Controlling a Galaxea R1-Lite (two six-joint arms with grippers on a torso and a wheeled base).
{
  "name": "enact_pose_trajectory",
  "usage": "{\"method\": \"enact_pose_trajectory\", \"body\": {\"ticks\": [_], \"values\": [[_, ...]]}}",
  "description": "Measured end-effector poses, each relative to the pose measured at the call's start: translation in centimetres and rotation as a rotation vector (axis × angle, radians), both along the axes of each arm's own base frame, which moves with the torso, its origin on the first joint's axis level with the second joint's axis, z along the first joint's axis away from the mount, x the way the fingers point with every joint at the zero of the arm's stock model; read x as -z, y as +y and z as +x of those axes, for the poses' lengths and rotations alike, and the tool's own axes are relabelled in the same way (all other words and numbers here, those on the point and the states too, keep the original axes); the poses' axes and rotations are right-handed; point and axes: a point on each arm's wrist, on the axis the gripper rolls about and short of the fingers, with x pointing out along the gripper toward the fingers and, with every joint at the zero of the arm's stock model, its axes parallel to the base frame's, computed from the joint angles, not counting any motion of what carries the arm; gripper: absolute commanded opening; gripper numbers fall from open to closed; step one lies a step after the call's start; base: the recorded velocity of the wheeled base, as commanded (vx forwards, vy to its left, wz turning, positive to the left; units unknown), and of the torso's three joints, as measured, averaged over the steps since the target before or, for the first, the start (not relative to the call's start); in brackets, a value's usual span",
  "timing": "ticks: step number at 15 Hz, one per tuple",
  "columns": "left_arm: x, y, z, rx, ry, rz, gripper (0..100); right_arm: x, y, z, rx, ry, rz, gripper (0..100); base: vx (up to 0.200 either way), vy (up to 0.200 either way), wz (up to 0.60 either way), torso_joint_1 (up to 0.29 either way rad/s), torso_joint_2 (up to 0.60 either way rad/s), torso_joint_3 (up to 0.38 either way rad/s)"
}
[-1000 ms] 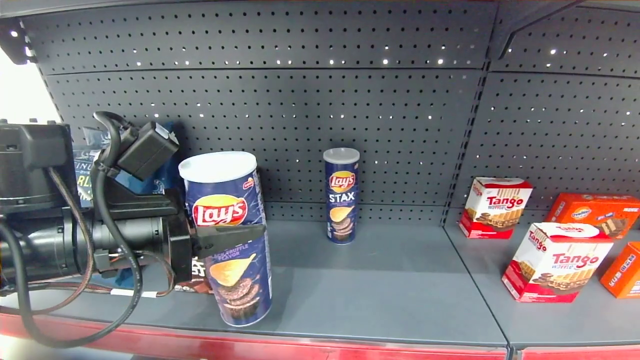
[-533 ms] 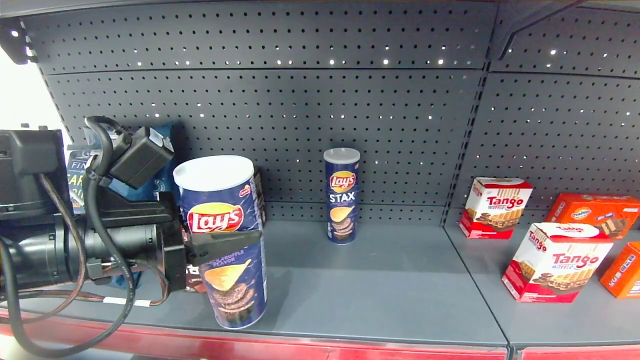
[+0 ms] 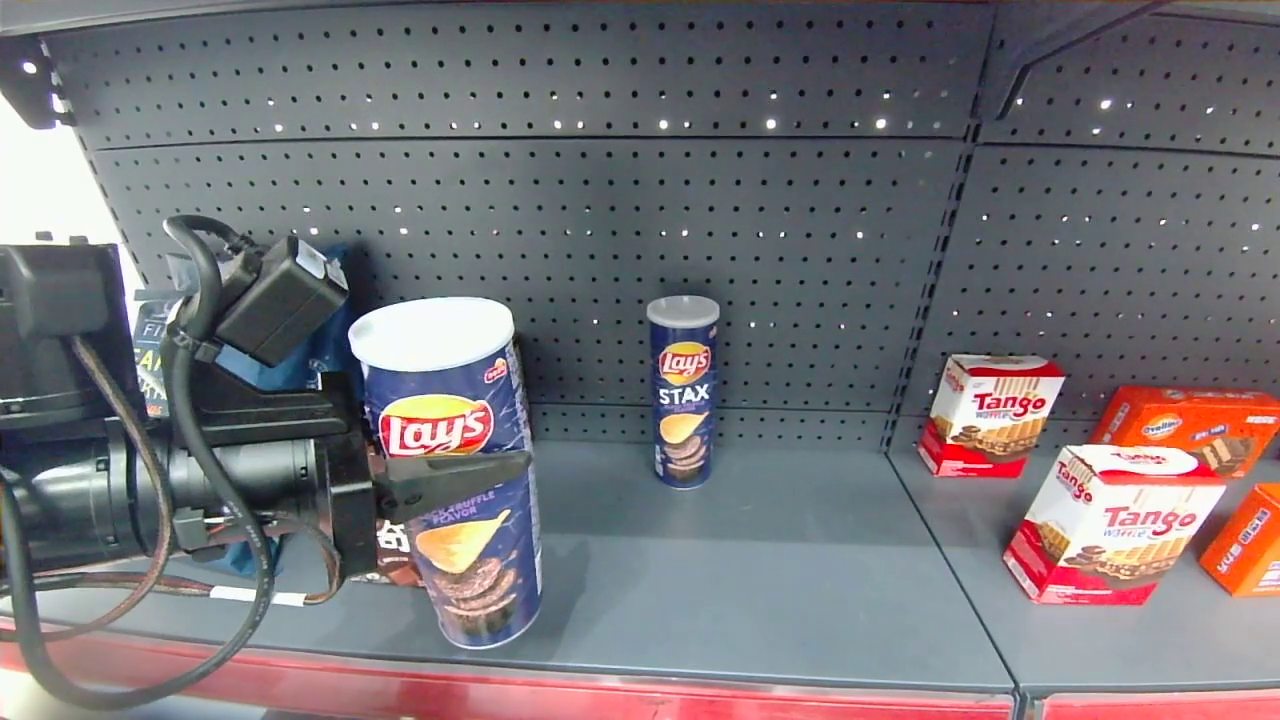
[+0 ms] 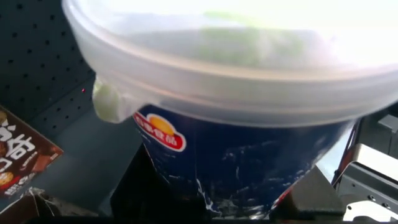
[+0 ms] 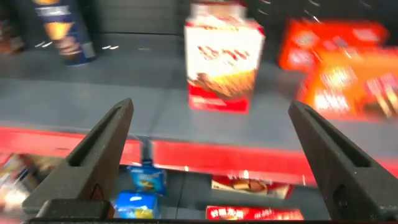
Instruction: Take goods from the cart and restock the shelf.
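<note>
My left gripper (image 3: 470,470) is shut on a tall blue chips can (image 3: 440,370) with a white lid, at the front left of the grey shelf (image 3: 760,580). The can leans slightly, its base close to the shelf's front edge; I cannot tell whether it touches. The left wrist view looks down on the can's lid (image 4: 230,56) and blue body (image 4: 249,168). A second, smaller chips can (image 3: 683,390) stands upright against the pegboard. My right gripper (image 5: 214,168) is open and empty, low in front of the shelf's red edge.
Two white-and-red wafer boxes (image 3: 990,412) (image 3: 1110,525) and orange boxes (image 3: 1190,425) stand on the right shelf section. Blue bags (image 3: 330,350) and a brown pack (image 3: 395,550) sit behind the held can. The shelf between the two cans is bare. Goods lie on a lower level (image 5: 140,186).
The left gripper dipped a little down and left with the can, then rose back almost to where it was. Everything else on the shelf stayed put.
</note>
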Motion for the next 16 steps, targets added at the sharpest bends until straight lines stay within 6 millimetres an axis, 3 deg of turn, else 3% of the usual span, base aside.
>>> {"method": "enact_pose_trajectory", "body": {"ticks": [3, 7, 11, 16], "values": [[-0.5, -0.3, 0.2, 0.006, -0.010, -0.003, 0, -4.3, 0.2, 1.5, -0.169, 0.001, -0.028, 100, 0.000, 0.000, 0.00, 0.000, 0.00, 0.000], [-0.4, -0.5, 0.3, 0.013, -0.008, -0.002, 0, -7.6, 1.4, 5.3, -0.316, 0.083, -0.055, 100, 0.000, 0.000, 0.00, 0.000, 0.00, 0.000], [-0.4, -0.5, 0.3, 0.014, -0.008, -0.002, 0, -9.1, 4.0, 11.0, -0.400, 0.073, -0.131, 100, 0.000, 0.000, 0.00, 0.000, 0.00, 0.000], [-0.3, -0.4, 0.4, 0.009, -0.008, -0.002, 0, -8.7, 8.2, 18.3, -0.477, 0.123, -0.166, 100, 0.000, 0.000, 0.00, 0.000, 0.00, 0.000]]}}
